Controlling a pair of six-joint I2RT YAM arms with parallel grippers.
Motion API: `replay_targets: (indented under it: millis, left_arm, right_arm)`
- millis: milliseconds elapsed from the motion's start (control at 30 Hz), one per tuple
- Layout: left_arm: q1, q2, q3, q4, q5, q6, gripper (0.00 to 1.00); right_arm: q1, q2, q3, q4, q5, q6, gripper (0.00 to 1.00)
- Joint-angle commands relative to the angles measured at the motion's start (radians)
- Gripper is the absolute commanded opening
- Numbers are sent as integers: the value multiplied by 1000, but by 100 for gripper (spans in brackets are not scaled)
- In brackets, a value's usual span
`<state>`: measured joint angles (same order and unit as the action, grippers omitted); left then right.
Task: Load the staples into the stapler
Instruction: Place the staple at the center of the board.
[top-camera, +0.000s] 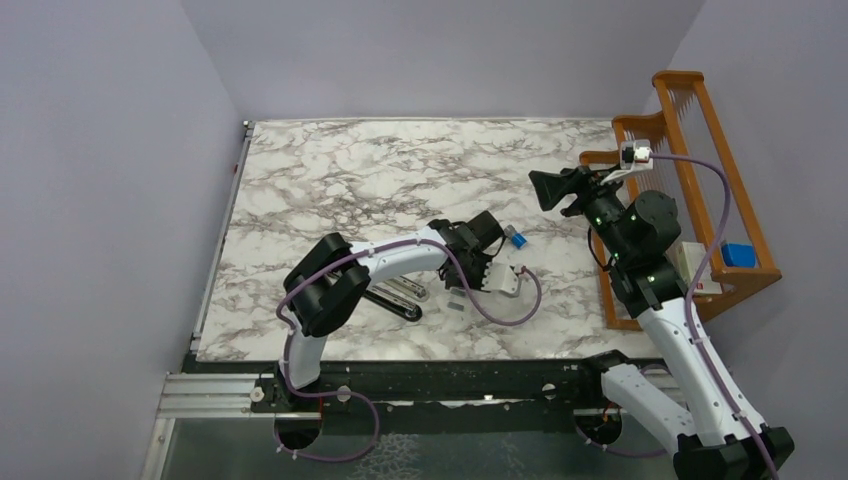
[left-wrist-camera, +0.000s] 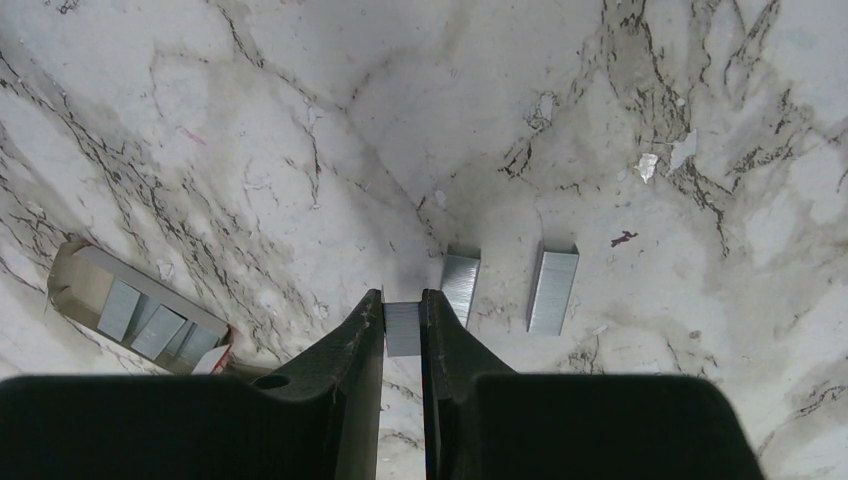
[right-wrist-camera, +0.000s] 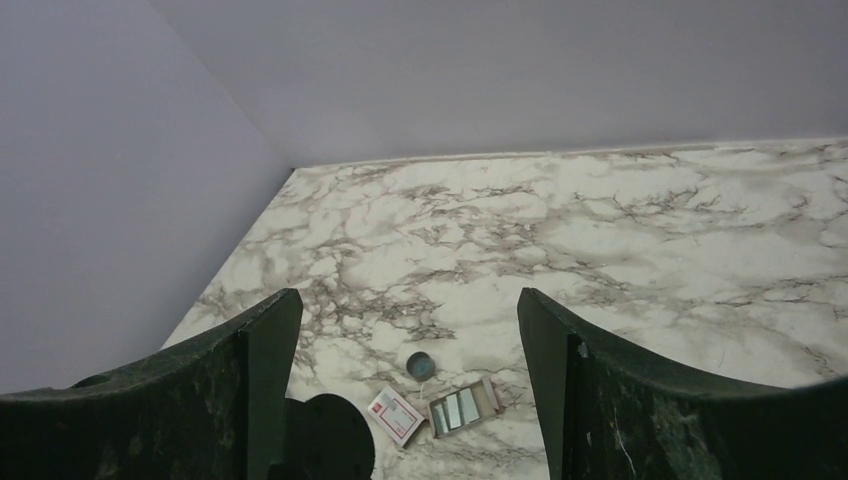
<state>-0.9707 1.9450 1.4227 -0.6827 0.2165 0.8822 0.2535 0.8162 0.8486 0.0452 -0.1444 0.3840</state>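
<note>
My left wrist view: marble table (left-wrist-camera: 250, 120) bears two strips of staples (left-wrist-camera: 553, 288) centre-right, open box (left-wrist-camera: 140, 320) lower left.

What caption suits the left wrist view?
Left gripper pinching one staple strip over the marble table, two loose strips lying to its right, open staple box at left.

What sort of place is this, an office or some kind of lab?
Most likely a robot test cell, not an office: a marble-patterned table boxed in by bare lilac walls, the left arm and right arm bolted at its near edge, staples laid out.
</note>
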Motion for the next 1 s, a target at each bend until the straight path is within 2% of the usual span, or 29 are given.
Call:
replay_targets:
  millis: [0, 833, 967]
  left_arm:
    - [-3, 38, 53, -13, -11, 5, 0]
    - [4, 91, 73, -12, -42, 24, 0]
    - [4, 85, 65, -12, -28, 18, 10]
  right_arm:
    - [-1, 6, 1, 29, -46, -14, 82]
    - [0, 26, 5, 22, -98, -24, 82]
    - [-1, 26, 4, 22, -99, -26, 82]
